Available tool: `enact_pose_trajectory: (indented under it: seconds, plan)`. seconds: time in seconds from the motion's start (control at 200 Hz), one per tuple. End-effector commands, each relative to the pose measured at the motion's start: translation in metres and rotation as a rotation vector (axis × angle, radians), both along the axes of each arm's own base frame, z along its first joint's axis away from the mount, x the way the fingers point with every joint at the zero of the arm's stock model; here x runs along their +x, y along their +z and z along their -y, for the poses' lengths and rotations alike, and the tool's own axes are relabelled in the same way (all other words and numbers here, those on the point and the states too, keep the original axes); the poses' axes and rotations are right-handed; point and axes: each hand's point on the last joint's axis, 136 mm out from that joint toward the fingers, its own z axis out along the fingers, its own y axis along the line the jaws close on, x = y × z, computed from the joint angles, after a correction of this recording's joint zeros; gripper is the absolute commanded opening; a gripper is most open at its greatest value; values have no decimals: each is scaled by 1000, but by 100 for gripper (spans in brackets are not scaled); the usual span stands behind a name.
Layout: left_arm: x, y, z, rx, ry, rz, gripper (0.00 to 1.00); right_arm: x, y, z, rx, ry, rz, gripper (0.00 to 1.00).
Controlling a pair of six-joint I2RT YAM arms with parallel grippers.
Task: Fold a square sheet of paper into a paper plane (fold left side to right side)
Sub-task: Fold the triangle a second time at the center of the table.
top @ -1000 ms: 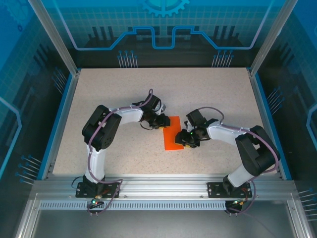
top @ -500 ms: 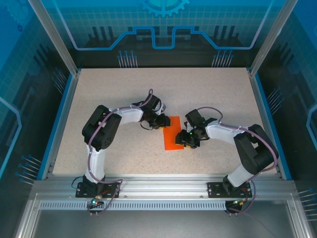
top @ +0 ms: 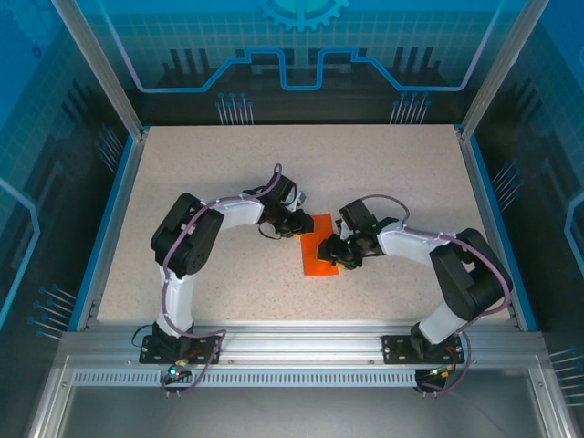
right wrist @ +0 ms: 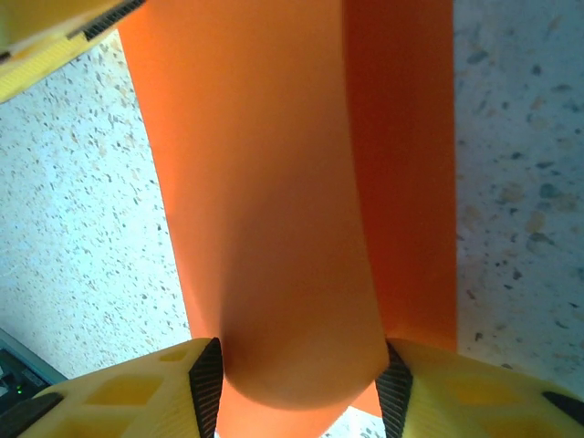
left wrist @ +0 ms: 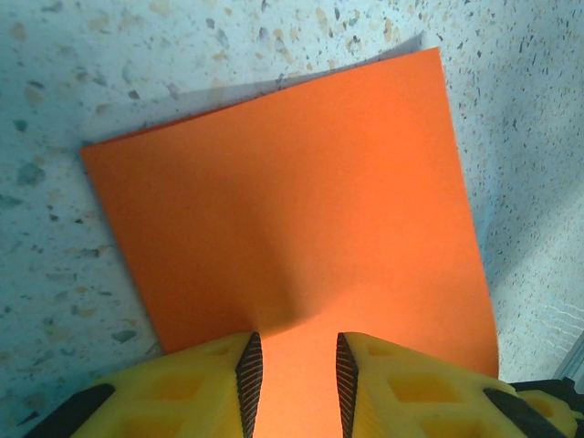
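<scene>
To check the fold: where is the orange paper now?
In the top view, the orange paper lies mid-table between the left gripper and right gripper.

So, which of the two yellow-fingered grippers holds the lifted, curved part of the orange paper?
The right gripper: the bright orange paper sheet bulges between its fingers. The left gripper presses a flat part.

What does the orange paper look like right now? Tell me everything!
The square sheet of paper is thin, plain bright orange, lying mid-table on the speckled tabletop. In the right wrist view one side curls up and over in a smooth bend, not yet pressed flat, sitting between the right gripper fingers. From the left wrist camera it looks flat, with a soft dent near the left gripper, whose fingers sit at its edge, a narrow gap between them.
</scene>
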Motion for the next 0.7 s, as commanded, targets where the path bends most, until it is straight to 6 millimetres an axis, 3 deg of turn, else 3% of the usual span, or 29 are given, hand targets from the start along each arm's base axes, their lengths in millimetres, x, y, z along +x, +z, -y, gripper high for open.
enact_pose_trajectory:
  seconds: [0.0, 0.27, 0.695]
  plan:
    - [-23, -19, -6, 51, -18, -67, 31, 0, 4, -4, 17, 2, 6, 51]
    - [-20, -9, -1, 16, -29, -42, 32, 17, 12, -7, 63, 72, 86, 56]
    - [-11, 24, 8, -32, -80, 49, 35, 39, 20, -7, 120, 119, 122, 55]
